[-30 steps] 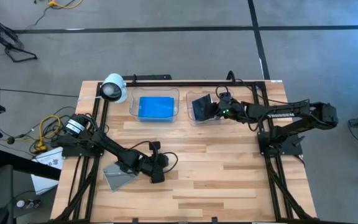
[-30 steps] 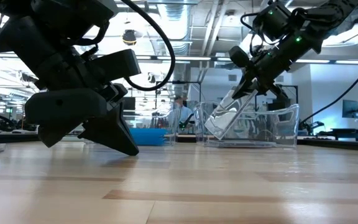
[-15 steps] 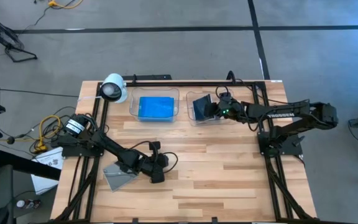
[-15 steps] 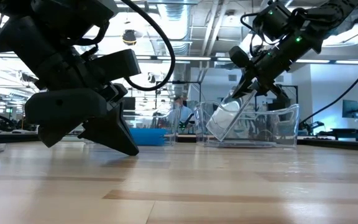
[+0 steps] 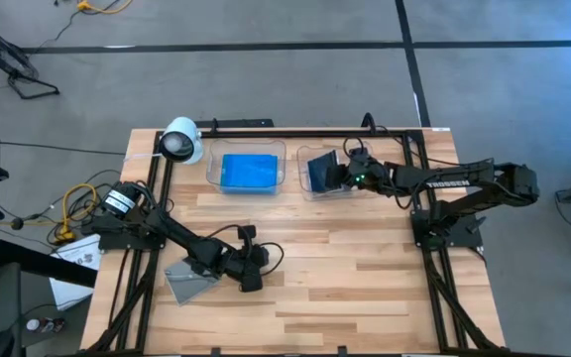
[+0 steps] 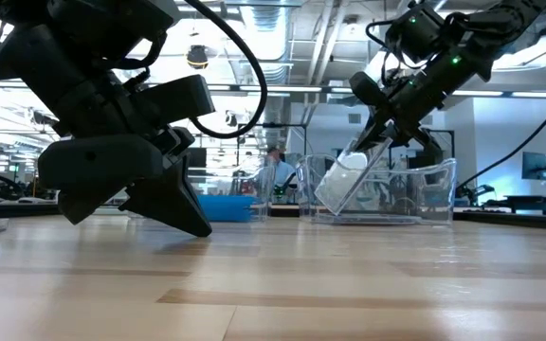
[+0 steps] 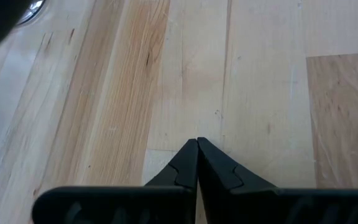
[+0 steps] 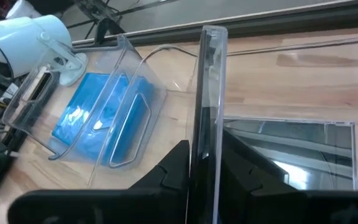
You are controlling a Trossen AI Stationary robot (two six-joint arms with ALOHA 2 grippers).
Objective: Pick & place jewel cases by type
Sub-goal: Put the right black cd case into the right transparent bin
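The right gripper (image 8: 205, 163) pinches a clear jewel case (image 8: 207, 99) on edge, tilted over the right-hand clear tray (image 5: 317, 184), where another clear case (image 8: 291, 152) lies flat. Blue cases (image 5: 249, 172) fill the neighbouring tray (image 5: 212, 175). The left gripper (image 7: 197, 145), fingers pressed together, rests low over the wooden table (image 5: 355, 268).

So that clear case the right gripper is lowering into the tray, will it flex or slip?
The clear case looks thin, flat and straight, so probably stiff. The right gripper pinches only one glossy edge, so it may slip or pivot. Probably light, maybe brittle.
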